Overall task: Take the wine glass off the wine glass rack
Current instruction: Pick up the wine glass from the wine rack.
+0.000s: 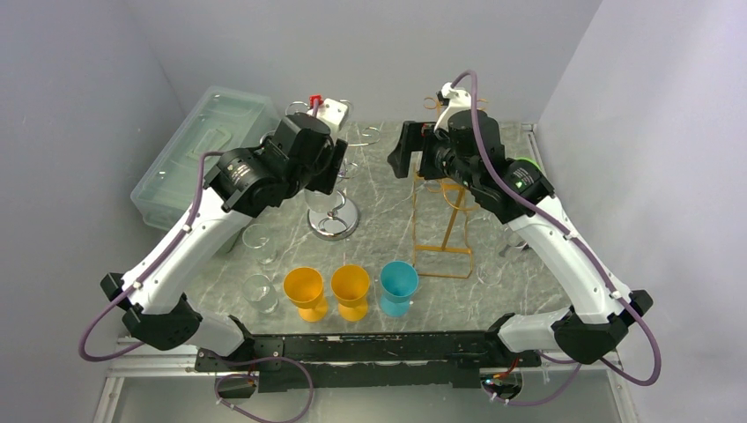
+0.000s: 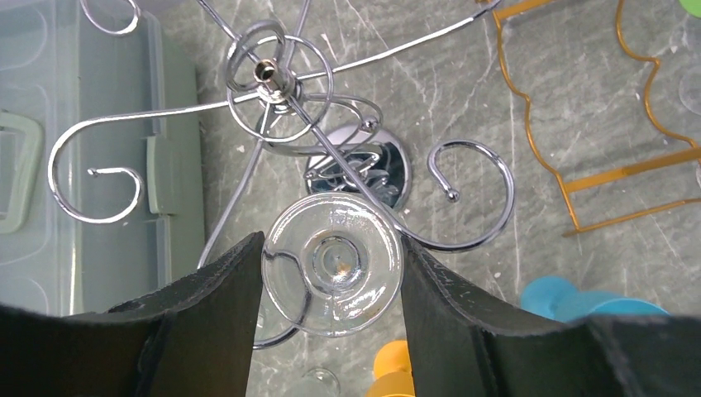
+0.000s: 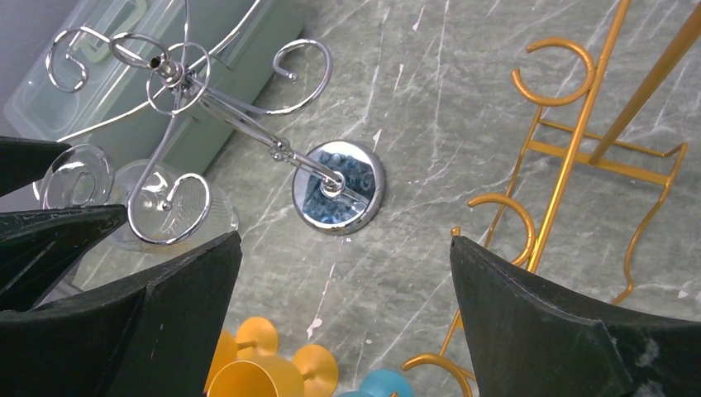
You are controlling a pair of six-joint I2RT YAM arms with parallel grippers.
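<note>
A clear wine glass hangs upside down on a curled arm of the chrome wine glass rack. The rack's round base stands at the middle of the marble table. My left gripper is shut on the glass's round foot, a finger touching each side of the rim. In the right wrist view the same glass shows at the left edge, held between the left arm's black fingers. My right gripper is open and holds nothing, hanging over bare table between the chrome base and a gold rack.
A gold wire rack stands right of centre. Two yellow goblets and a blue goblet line the front. Clear glasses stand at the front left. A lidded plastic bin fills the back left.
</note>
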